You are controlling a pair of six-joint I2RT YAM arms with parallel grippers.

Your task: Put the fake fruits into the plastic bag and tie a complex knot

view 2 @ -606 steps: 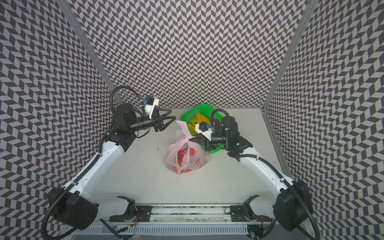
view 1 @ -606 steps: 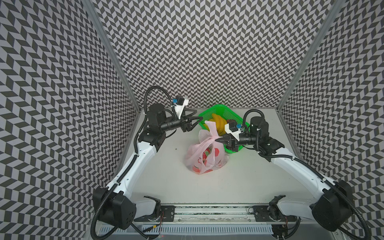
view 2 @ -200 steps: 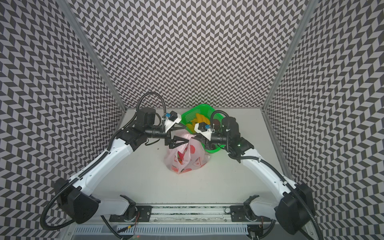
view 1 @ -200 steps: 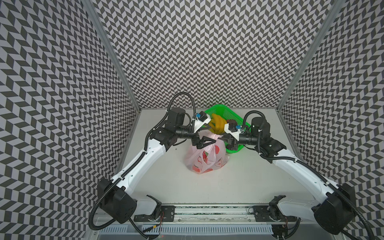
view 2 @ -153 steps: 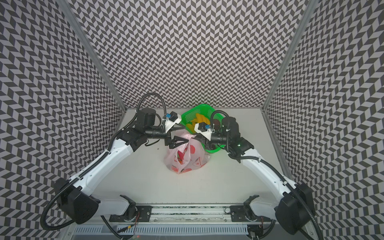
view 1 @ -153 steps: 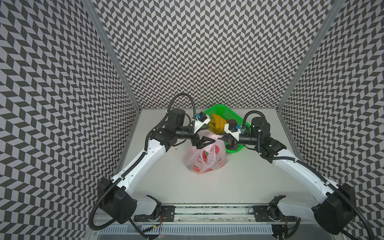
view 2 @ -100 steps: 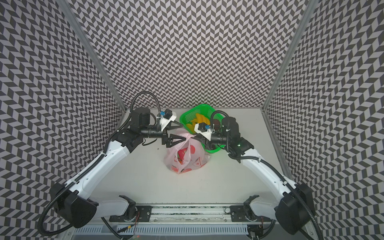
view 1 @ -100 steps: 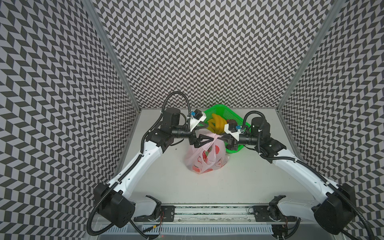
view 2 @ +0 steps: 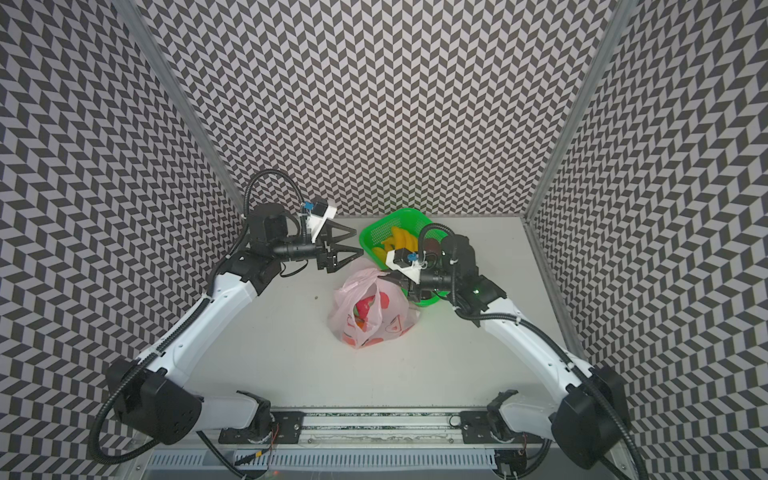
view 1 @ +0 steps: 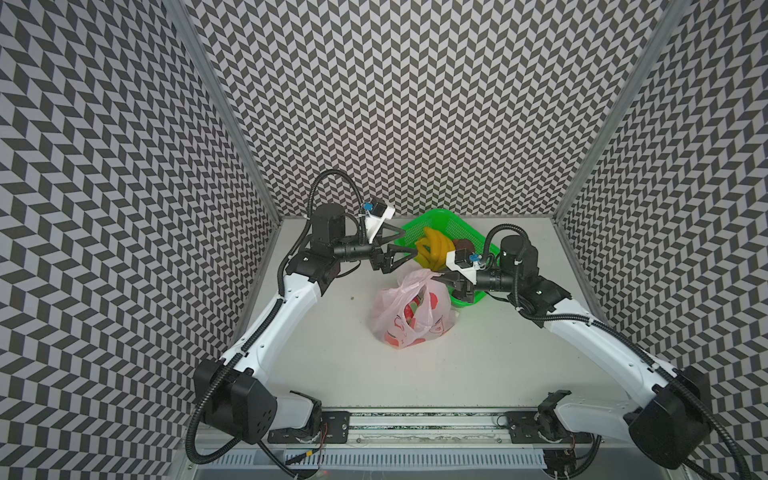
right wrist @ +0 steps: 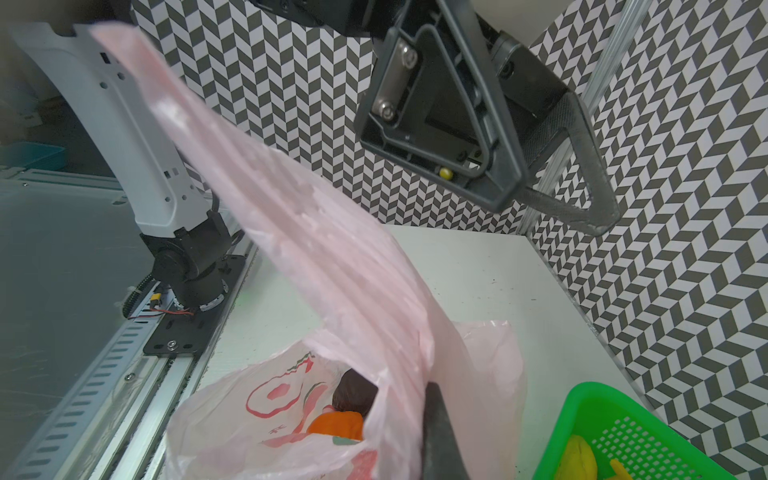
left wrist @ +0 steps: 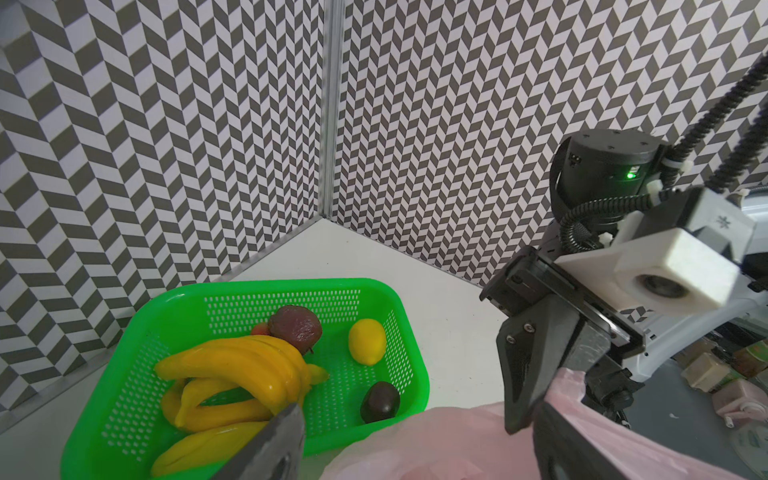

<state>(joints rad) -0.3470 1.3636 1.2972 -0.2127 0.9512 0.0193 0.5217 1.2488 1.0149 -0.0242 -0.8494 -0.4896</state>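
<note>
OK: right pincer (view 1: 445,281) is clamped on a handle strip (right wrist: 291,208) of the thin pale-pink printed plastic bag (view 1: 409,316). The bag sits mid-table (view 1: 498,365), just beside the green mesh plastic basket (view 1: 440,212) at the far edge. Left pincer (view 1: 410,246) is apart, gripping nothing, near the basket's left side. Yellow plastic bananas (view 1: 432,249), yellow lemon (left wrist: 367,341) and dark round fruit (left wrist: 380,402) lie in the basket; orange fruit (right wrist: 336,422) lies in the bag.

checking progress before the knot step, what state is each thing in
plastic bag: mouth open, untied, partly filled
right hand: shut on a bag handle, holding it up
left hand: open, empty, near the basket
green basket: upright, not emptied
fake fruits: some in the bag; bananas, lemon, dark ones in the basket
</note>
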